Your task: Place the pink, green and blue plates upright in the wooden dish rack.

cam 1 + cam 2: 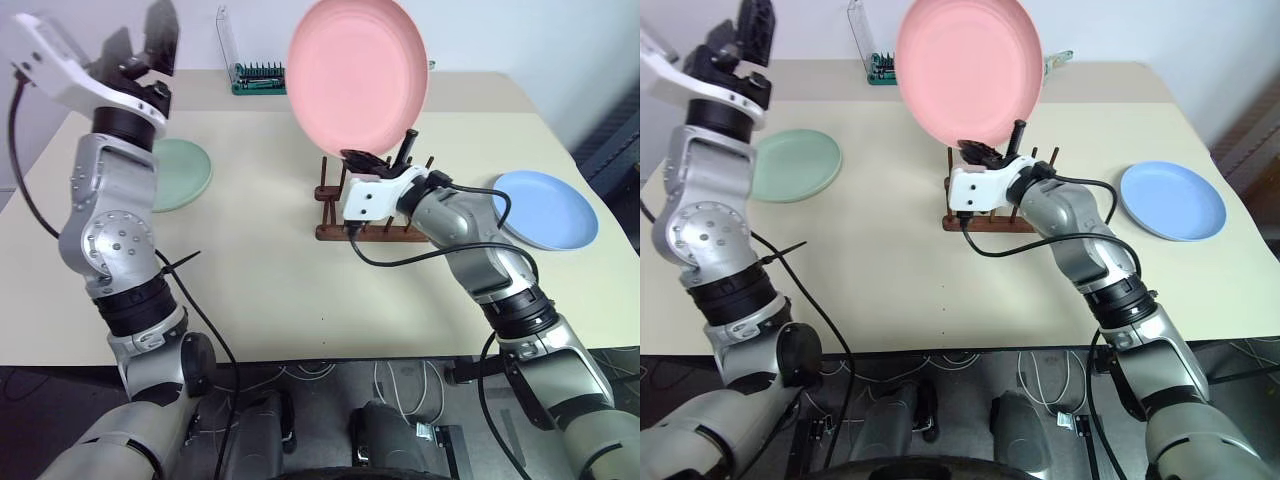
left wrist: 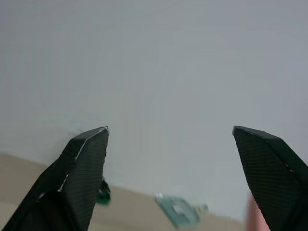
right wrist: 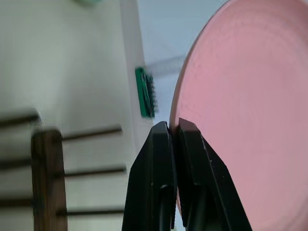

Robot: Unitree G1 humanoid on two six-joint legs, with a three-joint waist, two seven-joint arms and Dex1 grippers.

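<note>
The pink plate [image 1: 358, 75] stands upright in the air above the wooden dish rack [image 1: 345, 232], its face toward me. My right gripper [image 1: 365, 158] is shut on its lower rim; in the right wrist view the fingers [image 3: 161, 144] sit pressed together at the plate's edge [image 3: 240, 120]. To the left, the green plate [image 1: 180, 172] lies flat on the table, partly behind my left arm. At the right the blue plate [image 1: 545, 208] also lies flat. My left gripper [image 1: 140, 45] is raised high at the far left, open and empty, well away from the pink plate.
A green-based tool holder [image 1: 258, 78] with metal bits stands at the back of the beige table [image 1: 260, 290]. A black cable [image 1: 400, 258] loops from my right wrist over the table in front of the rack.
</note>
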